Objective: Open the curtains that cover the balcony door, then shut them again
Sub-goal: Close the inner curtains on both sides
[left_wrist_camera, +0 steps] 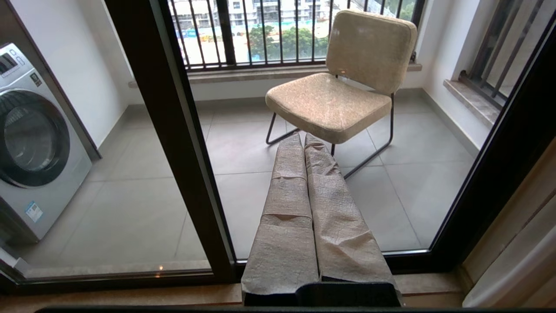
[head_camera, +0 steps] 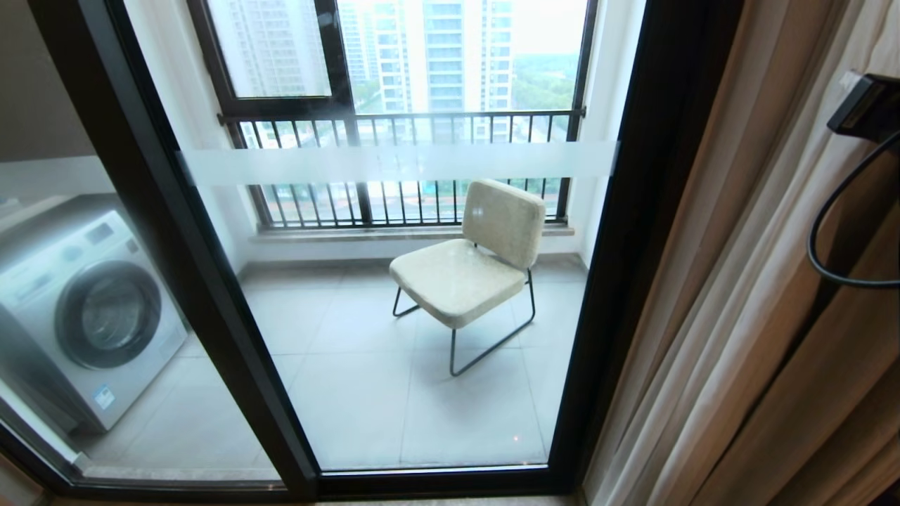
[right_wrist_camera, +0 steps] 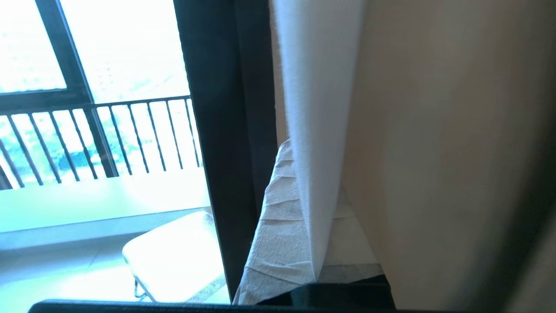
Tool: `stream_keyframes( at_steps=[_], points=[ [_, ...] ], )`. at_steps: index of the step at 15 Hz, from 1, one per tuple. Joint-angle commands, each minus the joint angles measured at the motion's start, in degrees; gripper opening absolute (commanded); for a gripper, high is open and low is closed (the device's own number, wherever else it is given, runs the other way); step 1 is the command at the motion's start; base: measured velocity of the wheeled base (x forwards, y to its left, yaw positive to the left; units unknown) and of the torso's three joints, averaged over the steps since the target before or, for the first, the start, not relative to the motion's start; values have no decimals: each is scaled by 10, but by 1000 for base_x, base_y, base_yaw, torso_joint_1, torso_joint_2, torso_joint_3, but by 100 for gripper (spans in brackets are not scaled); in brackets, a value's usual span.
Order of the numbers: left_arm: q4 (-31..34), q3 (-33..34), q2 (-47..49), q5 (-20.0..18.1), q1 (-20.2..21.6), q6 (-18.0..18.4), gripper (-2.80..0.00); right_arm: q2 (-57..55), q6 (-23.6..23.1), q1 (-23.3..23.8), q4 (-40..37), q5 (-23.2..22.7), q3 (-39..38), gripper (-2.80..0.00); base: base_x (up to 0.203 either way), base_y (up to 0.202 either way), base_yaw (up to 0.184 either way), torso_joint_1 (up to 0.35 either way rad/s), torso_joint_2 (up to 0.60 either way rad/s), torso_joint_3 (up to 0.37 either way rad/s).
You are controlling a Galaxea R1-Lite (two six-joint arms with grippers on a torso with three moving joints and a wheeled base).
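My right gripper [right_wrist_camera: 304, 208] clamped on sheer white woven curtains [right_wrist_camera: 317, 130] beside thick black-framed glass balcony door [head_camera: 626, 281]; left gripper [left_wrist_camera: 304, 143] closed, empty.

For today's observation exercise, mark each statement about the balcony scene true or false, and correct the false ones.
1. The curtains are gathered at the right of the balcony door. True.
2. A sofa stands on the balcony. False: it is a cushioned chair on thin metal legs.
3. A washing machine stands behind the left glass. True.
4. The left pincer is wide open. False: it is shut and empty.
5. The right pincer has the sheer white fabric closed between its fingers. True.
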State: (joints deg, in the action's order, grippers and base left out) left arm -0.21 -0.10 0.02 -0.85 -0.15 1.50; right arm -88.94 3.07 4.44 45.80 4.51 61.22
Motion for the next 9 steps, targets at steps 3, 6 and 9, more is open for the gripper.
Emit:
stream_keyframes(
  at_steps=[3,6,9],
  points=[
    [-1,0,0,0,1,0,-280,-4,0,-19,3,1,5,-280,0,167,0,-7,2,4],
    [-1,0,0,0,1,0,-280,-6,-1,-41,3,1,7,-280,0,198,-1,16,5,5],
    [0,0,0,0,1,1,-280,-20,-17,-53,6,1,10,-280,0,188,0,-4,2,6]
  ],
)
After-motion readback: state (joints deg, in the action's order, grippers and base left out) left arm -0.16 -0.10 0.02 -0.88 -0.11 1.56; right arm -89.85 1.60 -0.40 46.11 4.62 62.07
